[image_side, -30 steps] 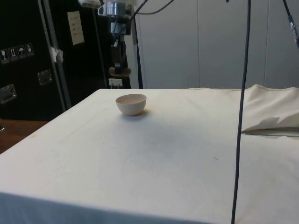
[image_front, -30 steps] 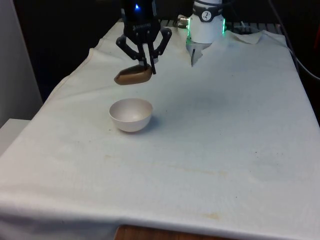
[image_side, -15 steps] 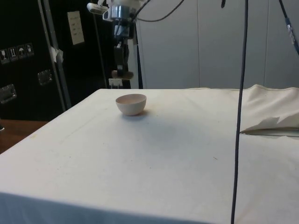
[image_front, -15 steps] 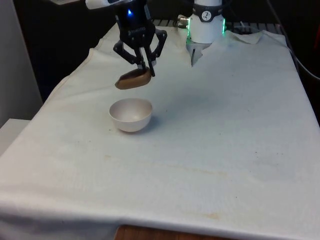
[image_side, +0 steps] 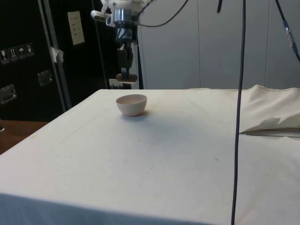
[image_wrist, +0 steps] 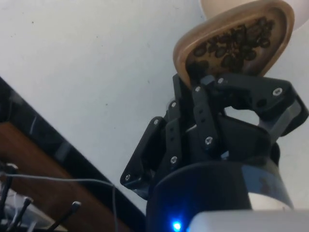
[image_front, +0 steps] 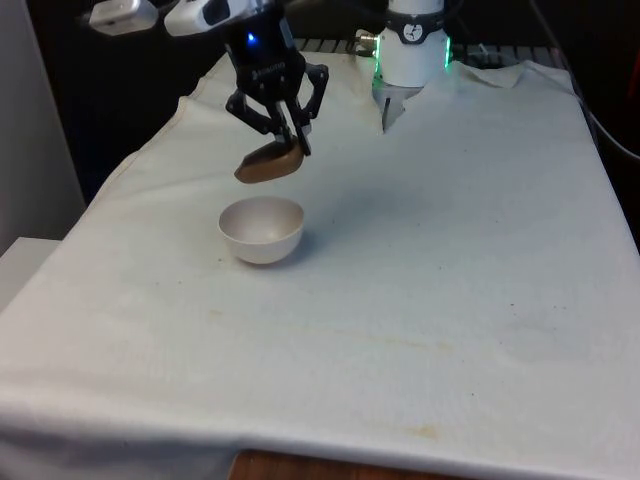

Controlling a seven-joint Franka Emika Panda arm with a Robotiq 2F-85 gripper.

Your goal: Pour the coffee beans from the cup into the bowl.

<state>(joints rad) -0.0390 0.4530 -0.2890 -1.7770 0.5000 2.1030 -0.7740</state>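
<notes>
Front view: a black pincer [image_front: 292,143] hangs above the white-clothed worktop [image_front: 430,260], its fingers closed on the rim of a shallow brown cup [image_front: 268,164]. The cup is tilted, its lower edge towards the front view's left, in the air just above and slightly behind a white bowl [image_front: 262,229] that stands on the cloth.

Side view: the pincer [image_side: 124,75] points downward, holding the cup [image_side: 127,78] above the bowl [image_side: 131,104], clear of its rim.

Wrist view: the pincer [image_wrist: 205,79] grips the cup [image_wrist: 235,41] by its edge. Dark coffee beans [image_wrist: 231,42] lie inside the cup. The bowl's [image_wrist: 217,7] pale rim shows just beyond it.
</notes>
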